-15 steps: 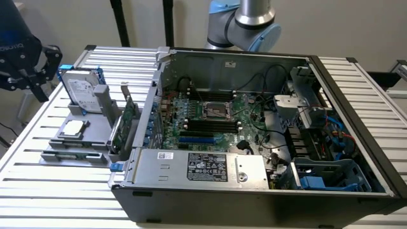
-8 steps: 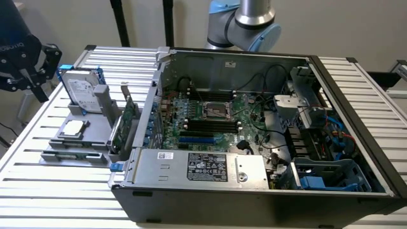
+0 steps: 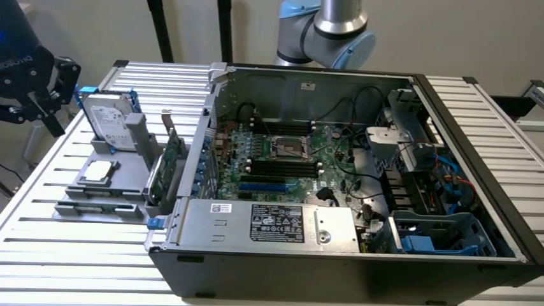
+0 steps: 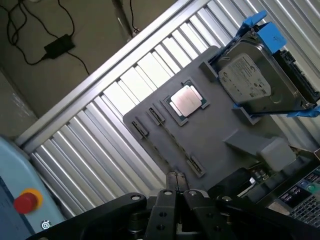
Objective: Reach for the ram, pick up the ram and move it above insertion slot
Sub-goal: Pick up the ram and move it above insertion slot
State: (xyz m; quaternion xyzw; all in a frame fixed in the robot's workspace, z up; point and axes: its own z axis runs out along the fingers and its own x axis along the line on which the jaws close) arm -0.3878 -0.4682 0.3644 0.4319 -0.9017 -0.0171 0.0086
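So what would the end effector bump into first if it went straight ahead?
Most likely the grey parts tray, which lies right ahead of the end effector, though depth is hard to judge.

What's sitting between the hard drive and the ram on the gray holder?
The CPU chip, lying flat in its recess; the exterior view shows it.

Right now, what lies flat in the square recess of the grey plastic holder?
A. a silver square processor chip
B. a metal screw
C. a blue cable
A: the silver square processor chip lies flat in the grey plastic holder, beside the upright hard drive.
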